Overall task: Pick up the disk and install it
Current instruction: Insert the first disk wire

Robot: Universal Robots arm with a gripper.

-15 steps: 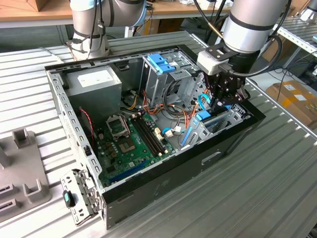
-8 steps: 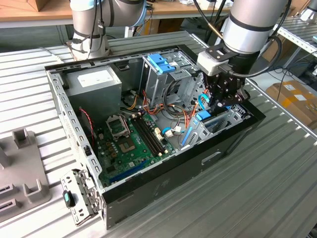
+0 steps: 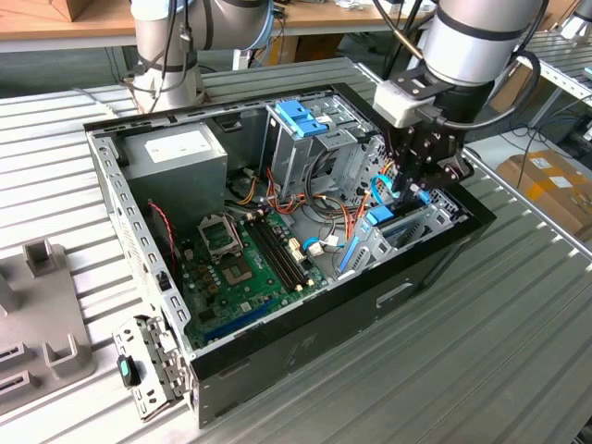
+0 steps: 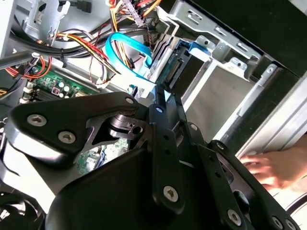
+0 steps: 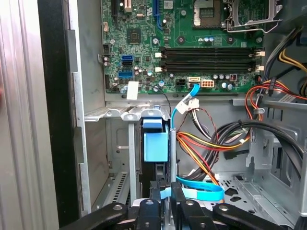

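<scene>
The disk (image 5: 156, 141) stands on edge in the metal drive bay (image 5: 120, 115) at the front corner of the open computer case (image 3: 305, 324), its light-blue carrier facing up. The same carrier shows in the exterior view, where the disk (image 3: 381, 218) sits at the case's right end. My gripper (image 3: 414, 190) reaches down into the bay from above. In the first wrist view the gripper (image 5: 168, 194) has its black fingers (image 5: 157, 191) close together on the carrier's near end. In the second wrist view the gripper (image 4: 162, 96) touches pale-blue plastic, and the disk (image 4: 184, 62) lies just beyond it in the bay.
A motherboard (image 3: 240, 259) covers the case floor, with a grey power supply (image 3: 176, 153) and a tall cage with a blue bracket (image 3: 301, 118) behind. Blue flat cable (image 5: 201, 192) and coloured wires (image 5: 211, 143) run beside the bay. A person's hand (image 4: 271, 167) rests outside the case wall.
</scene>
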